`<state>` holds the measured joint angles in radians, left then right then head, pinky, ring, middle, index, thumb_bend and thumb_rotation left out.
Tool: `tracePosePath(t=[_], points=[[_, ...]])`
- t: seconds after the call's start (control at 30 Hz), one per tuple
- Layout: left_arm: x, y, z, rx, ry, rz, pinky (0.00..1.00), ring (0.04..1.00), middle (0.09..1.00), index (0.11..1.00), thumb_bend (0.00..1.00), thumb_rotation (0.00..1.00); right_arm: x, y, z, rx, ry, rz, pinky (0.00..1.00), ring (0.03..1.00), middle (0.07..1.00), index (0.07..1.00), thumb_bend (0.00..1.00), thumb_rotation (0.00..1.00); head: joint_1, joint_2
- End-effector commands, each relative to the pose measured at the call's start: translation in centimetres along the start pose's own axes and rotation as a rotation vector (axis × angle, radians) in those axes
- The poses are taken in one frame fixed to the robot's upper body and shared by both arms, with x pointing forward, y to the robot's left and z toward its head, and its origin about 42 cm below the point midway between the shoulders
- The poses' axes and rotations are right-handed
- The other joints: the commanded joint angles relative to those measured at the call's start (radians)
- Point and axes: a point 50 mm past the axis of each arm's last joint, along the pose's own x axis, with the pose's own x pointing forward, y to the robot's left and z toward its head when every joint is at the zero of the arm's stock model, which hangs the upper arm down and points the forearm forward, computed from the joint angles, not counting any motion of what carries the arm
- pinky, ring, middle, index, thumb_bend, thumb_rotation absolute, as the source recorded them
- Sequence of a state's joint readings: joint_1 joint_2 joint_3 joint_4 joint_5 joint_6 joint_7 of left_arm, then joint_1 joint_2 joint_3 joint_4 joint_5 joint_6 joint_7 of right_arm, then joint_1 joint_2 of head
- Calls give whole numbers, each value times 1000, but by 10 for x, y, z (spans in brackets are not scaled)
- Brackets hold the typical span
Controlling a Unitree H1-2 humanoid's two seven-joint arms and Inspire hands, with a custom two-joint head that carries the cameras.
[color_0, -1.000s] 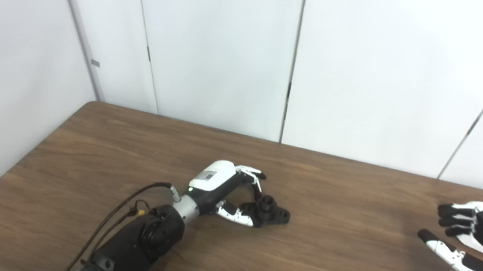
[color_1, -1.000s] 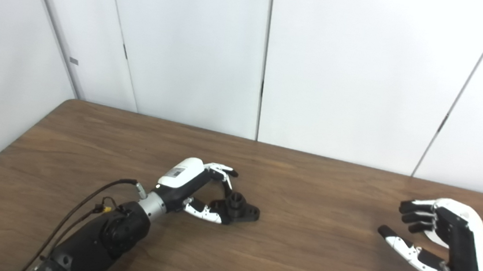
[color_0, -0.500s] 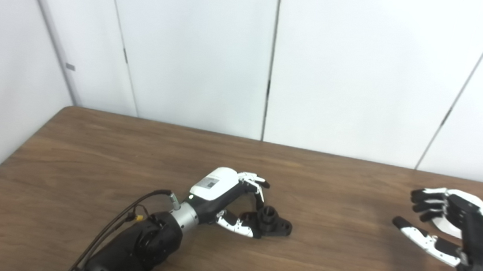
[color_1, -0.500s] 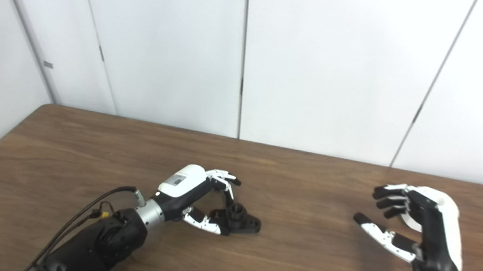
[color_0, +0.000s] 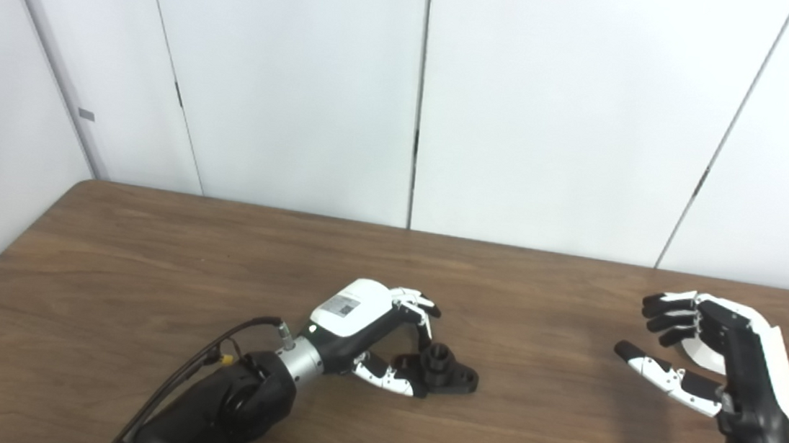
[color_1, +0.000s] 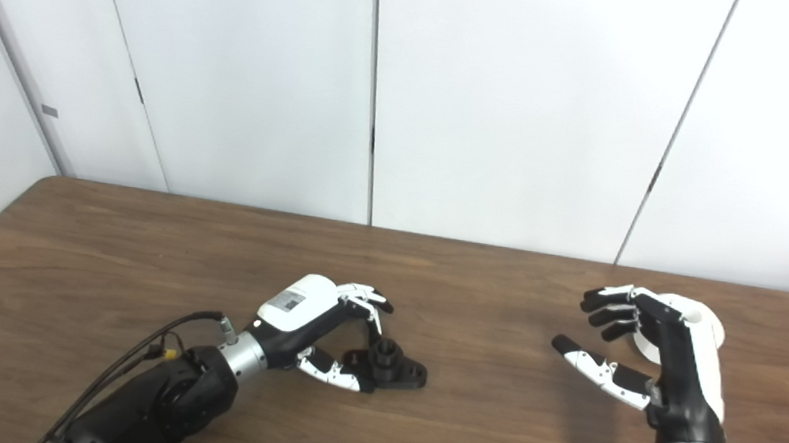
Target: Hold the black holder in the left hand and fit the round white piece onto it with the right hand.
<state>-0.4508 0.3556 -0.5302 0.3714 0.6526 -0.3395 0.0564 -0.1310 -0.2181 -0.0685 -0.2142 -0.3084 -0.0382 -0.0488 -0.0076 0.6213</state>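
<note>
The black holder (color_0: 452, 379), a flat piece with a short round post, lies on the brown table (color_0: 144, 262) near the middle. My left hand (color_0: 364, 313) arches over its left end, thumb against the near side and fingertips just above the post; the fingers are apart and not clamped. My right hand (color_0: 730, 348) is at the far right, open, with fingers and thumb spread. The round white piece (color_0: 703, 356) lies on the table right behind it, mostly hidden by the palm; a strip shows between fingers and thumb, also in the right eye view (color_1: 643, 344).
White wall panels (color_0: 421, 94) stand along the table's far edge. The table's left edge runs diagonally at the left. A black cable (color_0: 207, 366) trails along my left forearm.
The whole picture has shifted, so the camera has turned to the right. My right hand now shows fully, a little nearer the white piece. My left hand stays at the holder.
</note>
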Motion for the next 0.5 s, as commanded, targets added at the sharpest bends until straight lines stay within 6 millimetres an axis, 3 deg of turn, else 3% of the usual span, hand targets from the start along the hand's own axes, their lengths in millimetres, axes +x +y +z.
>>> tracePosePath(t=[0.0,0.17,0.47], points=[[-17,-48,3,10,2,-226,689,859,807,483,523,70,16,-7,22,21,-102,-33,428,535,623,496,497,132,-20,-1],[-25,-45,-7,22,13,-229,693,866,811,484,523,69,27,-14,28,-14,-115,-4,412,532,626,496,502,132,-123,-18],[-46,-41,-29,17,36,-196,709,859,810,483,523,70,59,-56,48,-232,-125,54,467,587,694,497,507,146,-303,-62]])
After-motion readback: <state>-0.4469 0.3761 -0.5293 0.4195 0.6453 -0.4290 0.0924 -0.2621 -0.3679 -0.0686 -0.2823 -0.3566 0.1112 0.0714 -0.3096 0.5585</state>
